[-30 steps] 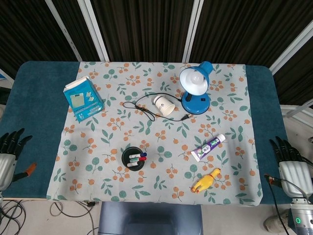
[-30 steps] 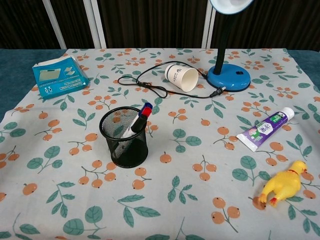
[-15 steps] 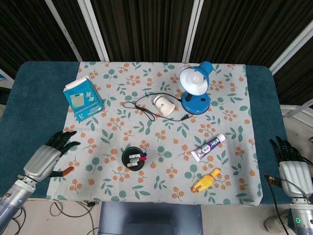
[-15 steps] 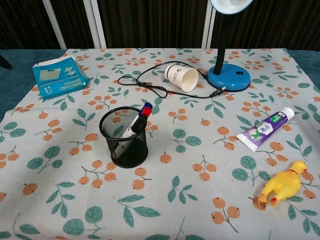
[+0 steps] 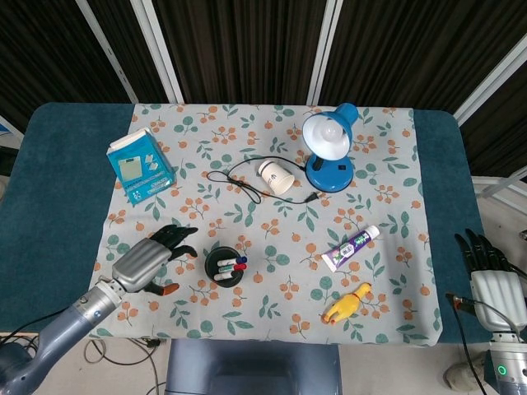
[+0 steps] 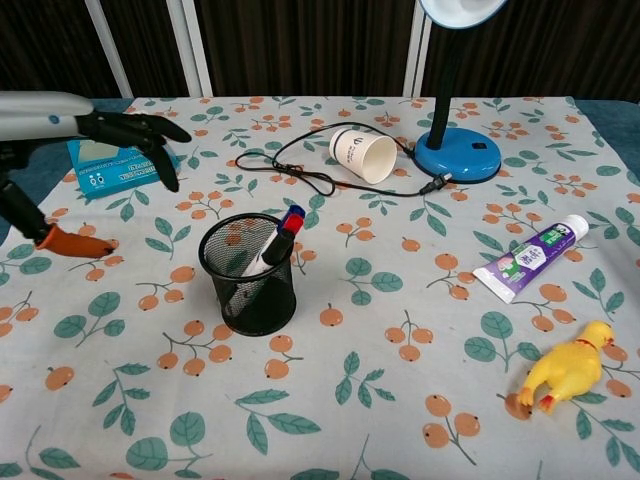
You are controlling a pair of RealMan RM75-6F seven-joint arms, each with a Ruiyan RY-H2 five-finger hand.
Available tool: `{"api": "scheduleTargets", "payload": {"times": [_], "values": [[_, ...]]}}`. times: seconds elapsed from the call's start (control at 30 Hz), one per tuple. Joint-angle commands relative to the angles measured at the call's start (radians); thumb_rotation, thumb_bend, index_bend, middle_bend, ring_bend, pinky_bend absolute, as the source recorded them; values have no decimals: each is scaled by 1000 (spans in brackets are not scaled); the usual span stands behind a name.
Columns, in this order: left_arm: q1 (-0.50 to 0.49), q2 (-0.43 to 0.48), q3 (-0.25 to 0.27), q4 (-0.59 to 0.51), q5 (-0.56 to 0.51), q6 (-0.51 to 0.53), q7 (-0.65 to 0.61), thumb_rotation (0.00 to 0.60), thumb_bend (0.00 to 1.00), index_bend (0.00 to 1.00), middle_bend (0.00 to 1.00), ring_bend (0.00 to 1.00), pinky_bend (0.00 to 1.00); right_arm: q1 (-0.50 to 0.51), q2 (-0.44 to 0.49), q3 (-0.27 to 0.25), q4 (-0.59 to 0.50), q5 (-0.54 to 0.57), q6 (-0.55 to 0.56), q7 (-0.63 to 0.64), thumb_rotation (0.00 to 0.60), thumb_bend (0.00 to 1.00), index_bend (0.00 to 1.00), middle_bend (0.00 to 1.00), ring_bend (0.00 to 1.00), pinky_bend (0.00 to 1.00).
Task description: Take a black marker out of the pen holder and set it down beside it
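Your left hand hovers empty, fingers spread, just left of the holder, where the markers stand; the right hand idles, released. Reach step: next, pinch the black marker's cap.

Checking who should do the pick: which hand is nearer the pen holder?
Left. The left hand hovers open just left of the pen holder; the right hand sits off the table's far right edge, well past the toothpaste.

Floral tablecloth on teal table, dark slatted wall
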Motion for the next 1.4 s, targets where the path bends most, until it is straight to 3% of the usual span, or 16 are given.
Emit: {"api": "scheduleTargets", "payload": {"times": [0.03,0.5,1.4], "values": [[-36,-61,-26,26,-54,-18,38,600,260,324,0,0,0,0,0,0,0,1,-1,0,600,145,21,0,66,178],[-137,-154,-49,41,-218,-114,49,600,259,350,0,0,0,1,1,1,-1,3,-2,3,600,146,21,0,66,178],[-203,-237,-16,65,-288,-106,101,600,259,377,0,0,0,1,4,1,-2,6,-6,11,600,148,21,0,66,178]]}}
